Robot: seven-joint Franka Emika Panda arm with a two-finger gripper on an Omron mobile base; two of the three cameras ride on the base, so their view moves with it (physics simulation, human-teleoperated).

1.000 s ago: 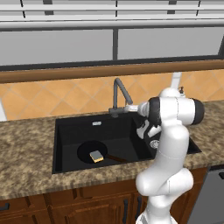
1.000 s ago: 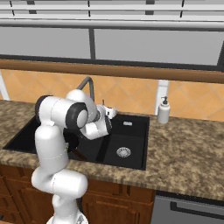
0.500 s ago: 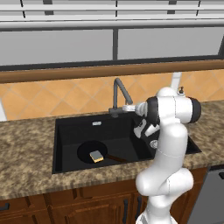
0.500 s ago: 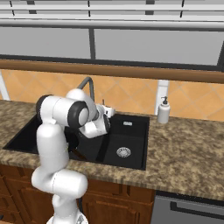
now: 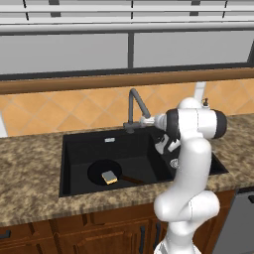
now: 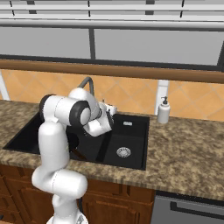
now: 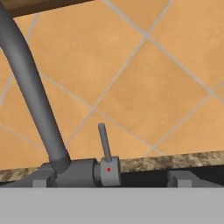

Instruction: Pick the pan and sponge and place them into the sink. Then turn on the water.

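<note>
the pan [image 5: 103, 172] is lying flat on the floor of the large basin of the sink [image 5: 79, 149], toward that basin's front, with its thin handle [image 5: 133, 179] pointing toward the divider between the two basins. the sponge [image 5: 109, 177] is resting inside the pan, near the pan's front rim, yellow side showing with a darker face on top.

the gripper [image 5: 147, 120] is hanging over the sink's back edge, level with the base of the faucet [image 5: 135, 106] and just beside it on the small-basin side. its fingers are standing wide apart and nothing is sitting between them. in the hand view the two finger tips [image 7: 179, 177] are poking up at the bottom on either side of the faucet's side lever [image 7: 103, 142], which is standing upright on its small grey hub with a red dot; whether either tip is touching the lever cannot be told. the gooseneck is rising at the left of that view in front of orange wall tiles [image 7: 148, 83].

the smaller basin is showing its round silver drain [image 6: 123, 152]. a white soap dispenser [image 6: 163, 110] is standing on the granite counter [image 6: 188, 144] near the back edge, beyond the sink's right corner. no water is running from the spout.
</note>
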